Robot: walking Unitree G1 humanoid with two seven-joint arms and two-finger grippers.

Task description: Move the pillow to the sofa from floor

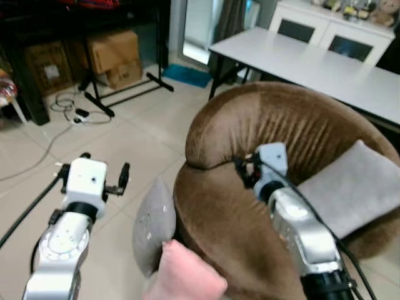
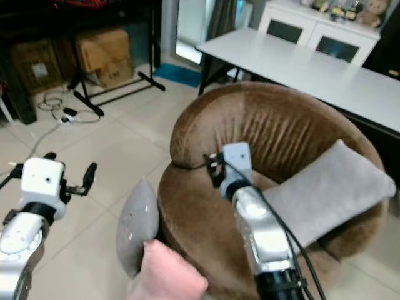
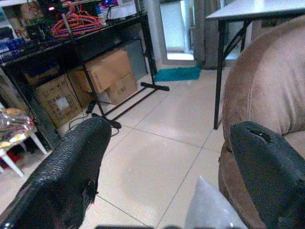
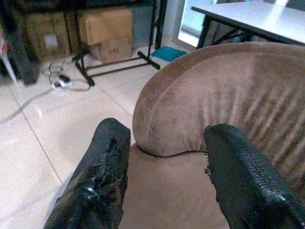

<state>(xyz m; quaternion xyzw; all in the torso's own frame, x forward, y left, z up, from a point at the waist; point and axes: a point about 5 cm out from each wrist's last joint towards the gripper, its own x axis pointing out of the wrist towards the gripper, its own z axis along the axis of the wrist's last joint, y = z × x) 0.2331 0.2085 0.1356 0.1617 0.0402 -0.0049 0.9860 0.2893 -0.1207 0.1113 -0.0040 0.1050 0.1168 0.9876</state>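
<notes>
A grey pillow (image 1: 153,225) stands on edge on the tiled floor and leans against the front of the round brown sofa (image 1: 275,119). Its tip (image 3: 209,205) shows low between my left fingers. My left gripper (image 1: 94,172) hovers open over the floor, left of this pillow and not touching it. Over the sofa seat my right gripper (image 1: 247,170) is open and holds nothing, facing the backrest (image 4: 205,95). A second grey pillow (image 1: 356,187) lies on the sofa's right side. A pink soft object (image 1: 187,275) sits at the bottom edge, beside the floor pillow.
A long white table (image 1: 312,62) stands behind the sofa, with a white cabinet (image 1: 337,25) beyond it. Cardboard boxes (image 1: 115,56) sit under a dark shelf at the far left. Black stand legs (image 1: 119,94) and cables (image 1: 69,106) lie on the floor there.
</notes>
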